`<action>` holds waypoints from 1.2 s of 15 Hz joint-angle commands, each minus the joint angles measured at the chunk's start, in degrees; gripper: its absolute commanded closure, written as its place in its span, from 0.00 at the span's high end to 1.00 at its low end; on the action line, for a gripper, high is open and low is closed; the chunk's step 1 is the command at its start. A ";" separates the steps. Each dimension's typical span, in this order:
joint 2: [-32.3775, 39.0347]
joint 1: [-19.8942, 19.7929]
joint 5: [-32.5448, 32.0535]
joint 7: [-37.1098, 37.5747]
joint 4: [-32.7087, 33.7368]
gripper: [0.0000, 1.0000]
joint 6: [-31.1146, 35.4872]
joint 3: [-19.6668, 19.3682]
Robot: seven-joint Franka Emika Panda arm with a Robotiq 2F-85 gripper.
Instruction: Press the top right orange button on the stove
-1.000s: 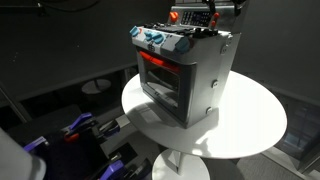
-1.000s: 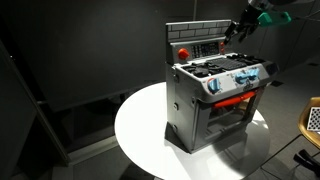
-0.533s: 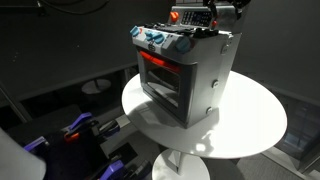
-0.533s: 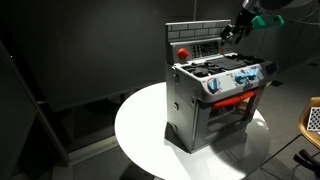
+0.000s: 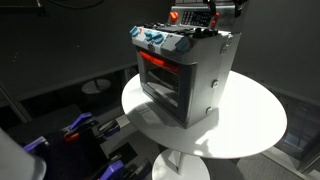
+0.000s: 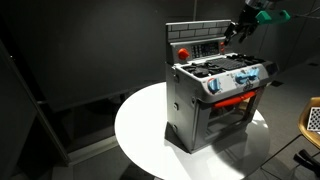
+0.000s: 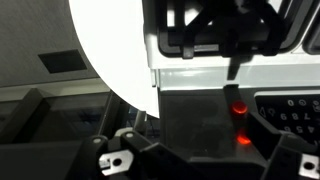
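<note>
Tool (image 6: 237, 29) at the stove (image 6: 215, 95) panel's upper corner; opening unclear.

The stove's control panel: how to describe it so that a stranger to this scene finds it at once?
On the round white table stands a small silver-grey toy stove. The control panel rises from its back edge, behind the cooktop. It stands upright and has red details, unlike the blue-white knobs at the front.
</note>
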 commanded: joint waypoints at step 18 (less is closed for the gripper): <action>-19.12 -3.91 3.49 -15.27 -0.63 1.00 -40.61 -2.80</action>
